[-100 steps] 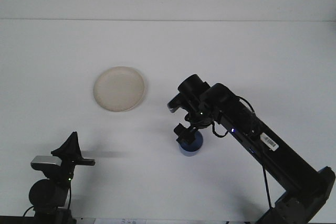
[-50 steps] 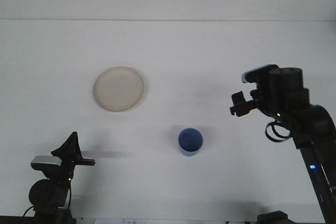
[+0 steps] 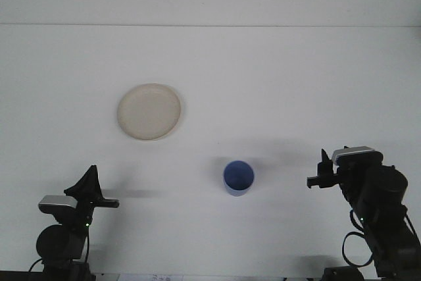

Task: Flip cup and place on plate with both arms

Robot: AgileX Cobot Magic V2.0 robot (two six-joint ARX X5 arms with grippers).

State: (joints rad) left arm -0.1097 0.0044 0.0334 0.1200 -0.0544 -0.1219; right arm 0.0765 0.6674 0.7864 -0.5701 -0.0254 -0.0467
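Now I see blue cup upright, mouth up, axis vertical, plate apart, both claws' openings unclear.

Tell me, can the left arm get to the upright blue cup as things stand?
Probably yes: nothing lies on the white table between the left gripper and the blue cup, which stands alone, apart from the cream round plate.

**Cup upright, plate bare**

A small blue cup stands upright on the white desk, its open mouth facing up and its inside showing. Up and to the left, well apart from it, lies a round cream plate, flat on the desk with nothing on it.
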